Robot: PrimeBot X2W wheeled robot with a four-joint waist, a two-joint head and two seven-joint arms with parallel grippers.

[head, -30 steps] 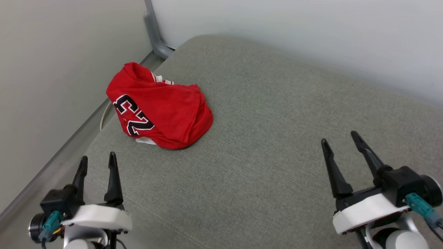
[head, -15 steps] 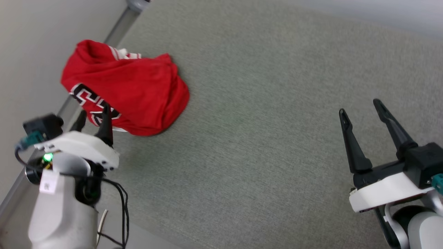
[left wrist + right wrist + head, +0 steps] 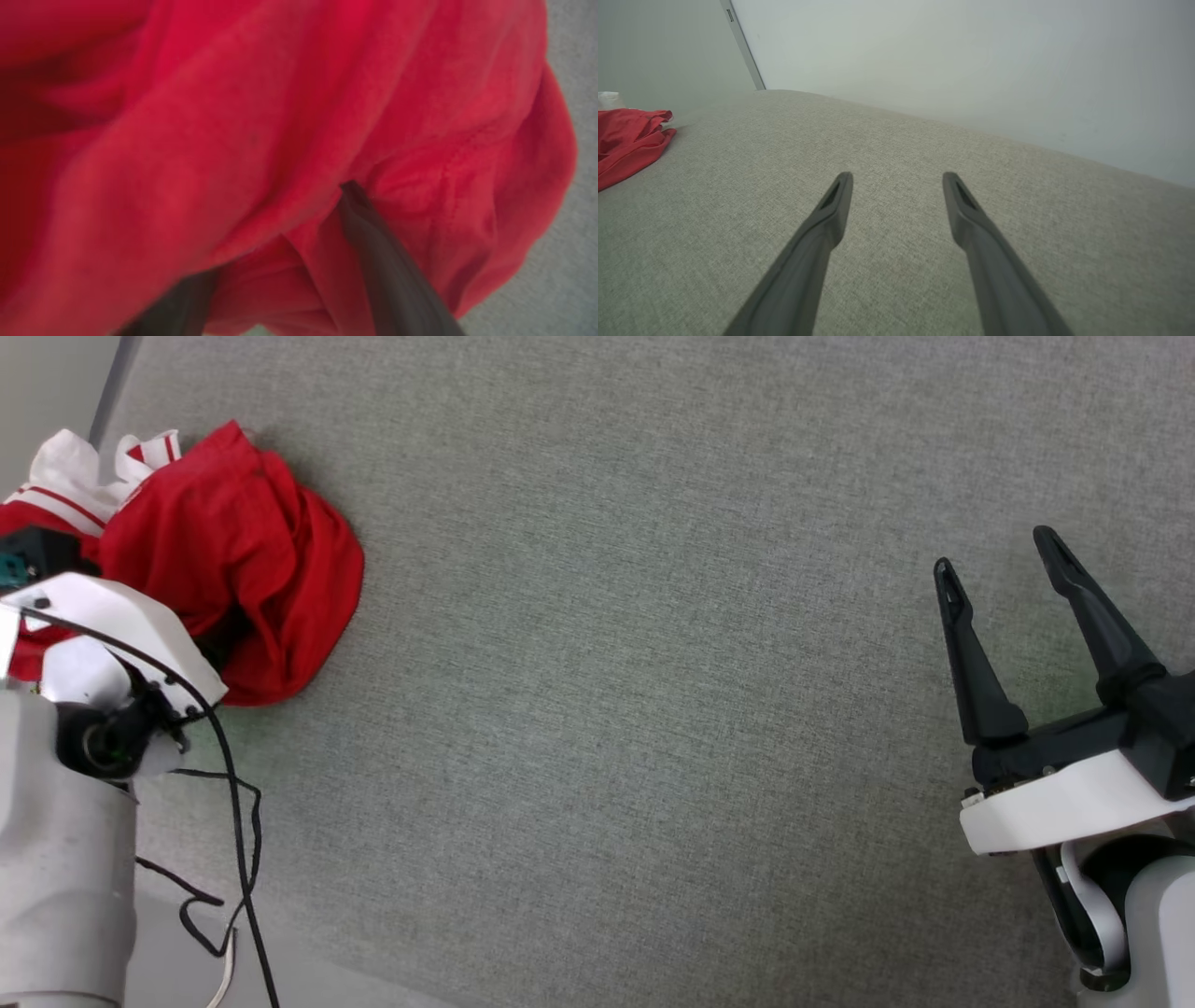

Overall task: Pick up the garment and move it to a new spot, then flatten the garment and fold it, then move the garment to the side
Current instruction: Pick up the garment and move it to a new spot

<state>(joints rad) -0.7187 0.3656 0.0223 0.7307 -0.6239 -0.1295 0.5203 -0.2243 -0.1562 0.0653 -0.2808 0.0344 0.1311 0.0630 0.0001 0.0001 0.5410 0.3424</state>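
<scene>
1 garment, red w/ white striped trim, bunched in a heap at the far left edge of the grey cushion. 2 claws. left claw is dug into the red folds, fingers spread, cloth draped over one finger, not pinching. right claw is spread + empty over bare cushion at right, well apart from the garment. 1 black cable hangs off the left arm. wide bare fabric across mid + right. wall runs along the far edge.

We count one shirt at ten o'clock, one cushion, and two grippers: the left gripper at nine, the right gripper at three.
</scene>
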